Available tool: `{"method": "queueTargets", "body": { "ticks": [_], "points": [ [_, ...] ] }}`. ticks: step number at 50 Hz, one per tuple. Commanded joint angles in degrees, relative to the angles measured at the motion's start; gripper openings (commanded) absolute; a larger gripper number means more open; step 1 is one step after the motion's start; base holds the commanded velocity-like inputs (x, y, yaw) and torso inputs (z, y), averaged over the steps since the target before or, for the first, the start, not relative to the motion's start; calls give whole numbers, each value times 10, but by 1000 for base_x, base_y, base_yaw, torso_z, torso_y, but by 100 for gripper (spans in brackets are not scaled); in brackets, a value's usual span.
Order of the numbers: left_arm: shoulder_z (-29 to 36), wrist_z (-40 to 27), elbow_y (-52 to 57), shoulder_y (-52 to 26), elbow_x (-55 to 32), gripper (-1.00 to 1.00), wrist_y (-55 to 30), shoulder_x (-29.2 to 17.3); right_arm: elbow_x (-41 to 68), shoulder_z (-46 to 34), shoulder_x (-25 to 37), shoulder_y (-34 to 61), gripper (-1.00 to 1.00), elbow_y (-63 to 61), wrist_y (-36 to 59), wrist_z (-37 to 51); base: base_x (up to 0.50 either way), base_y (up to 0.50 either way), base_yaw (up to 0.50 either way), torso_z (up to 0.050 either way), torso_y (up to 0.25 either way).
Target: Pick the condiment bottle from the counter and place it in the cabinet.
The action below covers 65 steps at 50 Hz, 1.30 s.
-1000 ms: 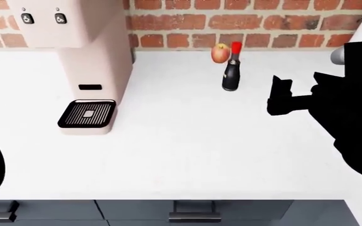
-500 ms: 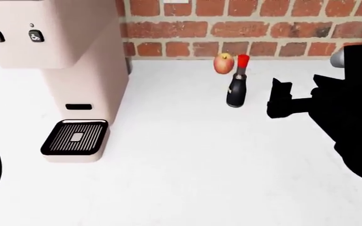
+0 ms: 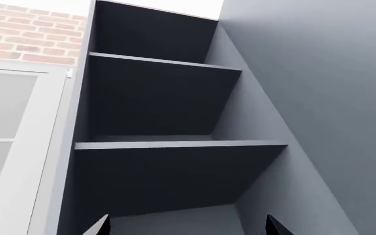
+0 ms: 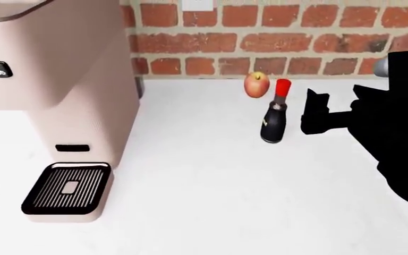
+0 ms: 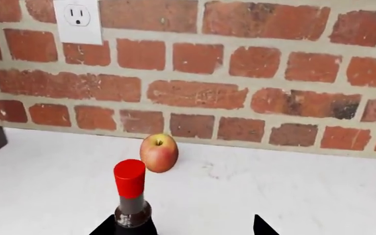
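The condiment bottle [image 4: 273,121] I'm after stands upright: slim, glossy black, red cap. It rests on the white counter [image 4: 204,202] near the brick wall.

Kitchen: brick wall [image 4: 275,48], counter [image 4: 204,202], coffee machine [image 4: 55,79]

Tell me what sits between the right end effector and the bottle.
Nothing. In the head view, only bare counter separates the right end effector from the bottle; the apple sits behind the bottle, near the wall.
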Motion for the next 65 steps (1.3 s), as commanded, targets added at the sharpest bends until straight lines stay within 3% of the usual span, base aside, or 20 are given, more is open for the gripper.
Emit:
{"method": "queueTargets", "body": {
  "ticks": [1, 29, 36, 42, 47, 65],
  "points": [
    [3, -1, -2, -3, -3, 100, 3, -5, 3, -4, 1, 3, 100, 1, 0, 3, 242, 0, 0, 14, 16],
    [1, -16, 1, -6, -23, 100, 4, -12, 16, -9, 4, 17, 100, 6, 6, 13, 140, 9, 0, 15, 15],
    [3, -21, 2, -6, -29, 100, 3, -11, 216, 62, -45, 43, 100, 88, 135, 128, 0, 0, 0, 15, 15],
    [11, -22, 1, 1, -21, 100, 9, -6, 370, -5, -11, 116, 100, 190, 158, 217, 0, 0, 0, 14, 15],
    [18, -15, -5, 9, -7, 100, 18, -3, 338, -39, -2, 147, 100, 226, 136, 182, 0, 0, 0, 14, 16],
    [35, -8, -14, 20, 7, 100, 28, -4, 261, -14, -8, 29, 100, 179, 34, 145, 0, 0, 0, 14, 16]
  ]
}}
